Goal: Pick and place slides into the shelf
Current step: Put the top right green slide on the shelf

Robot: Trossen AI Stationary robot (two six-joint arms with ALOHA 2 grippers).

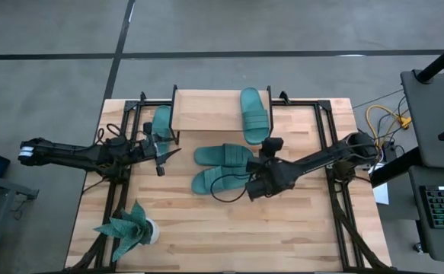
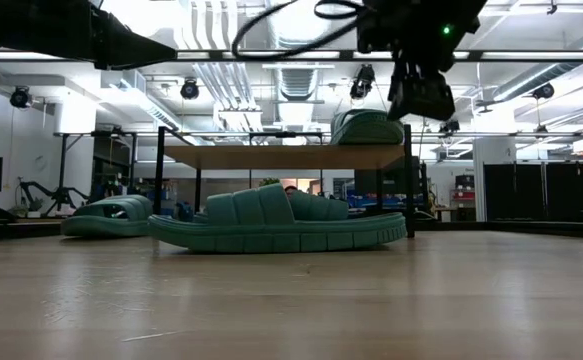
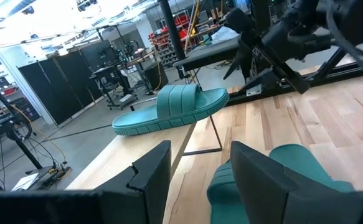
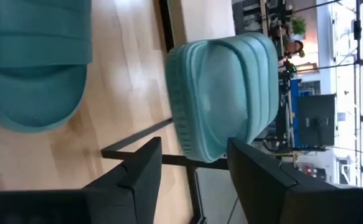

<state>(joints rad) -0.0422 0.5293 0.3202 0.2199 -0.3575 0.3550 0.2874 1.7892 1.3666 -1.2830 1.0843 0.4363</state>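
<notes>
The shelf [image 1: 206, 110] stands at the table's far edge. One teal slide [image 1: 254, 114] lies on its plank top at the right end, its near end hanging over the plank's edge. Another slide [image 1: 161, 122] lies on the table at the shelf's left end, just outside it. Two more slides [image 1: 223, 156] [image 1: 218, 180] lie side by side on the table in front of the shelf. My right gripper [image 4: 193, 149] is open and raised, just in front of the overhanging slide [image 4: 225, 93]. My left gripper [image 3: 200, 155] is open, raised above and near the left slide [image 3: 274, 180].
A teal leafy plant in a white pot [image 1: 130, 228] stands near the table's near left corner. Black frame rails [image 1: 332, 152] run along both sides of the table. Bare wood [image 1: 229, 228] lies between the two middle slides and the near edge.
</notes>
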